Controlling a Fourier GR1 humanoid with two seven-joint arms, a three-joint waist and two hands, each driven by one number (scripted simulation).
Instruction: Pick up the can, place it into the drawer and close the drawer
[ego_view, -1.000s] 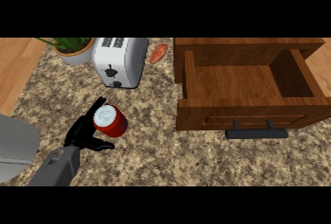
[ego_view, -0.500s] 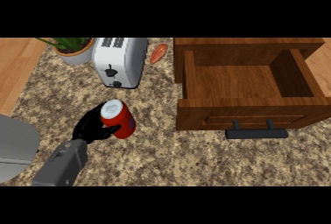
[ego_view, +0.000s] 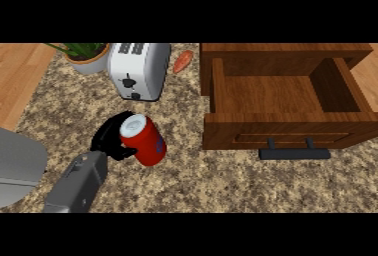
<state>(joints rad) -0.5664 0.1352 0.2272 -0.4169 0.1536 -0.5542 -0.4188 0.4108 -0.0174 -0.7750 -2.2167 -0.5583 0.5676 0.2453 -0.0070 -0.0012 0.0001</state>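
- Can (ego_view: 149, 146): red, pale top, small blue mark on its side; held in the left hand (ego_view: 108, 141) over the speckled counter (ego_view: 221, 185), left of the drawer (ego_view: 288, 131) and apart from it.
- Black fingers (ego_view: 122, 153) curled round the can's left side and back, grasping it; the hand is mostly in view, left of the can.
- Can is tilted, top toward the upper left, base toward the lower right. Hard to tell from this steep angle if the base is off the counter; looks lifted.
- Grey forearm (ego_view: 77, 182) comes in from the lower left edge up to the hand.
- Drawer is pulled open and shows bare wood inside; its front wall faces the lower edge, with a dark bar handle (ego_view: 294, 152) below it.
- Toaster (ego_view: 139, 70), silver, stands above the can, near the top of the view, well apart from it.
- Potted plant (ego_view: 87, 61) sits just left of the toaster, green leaves in a grey pot.
- Small orange thing (ego_view: 182, 61), maybe a carrot, lies between the toaster and the drawer cabinet.
- Wood surface (ego_view: 21, 75) runs along the left edge beside the counter.
- Right hand is out of view.
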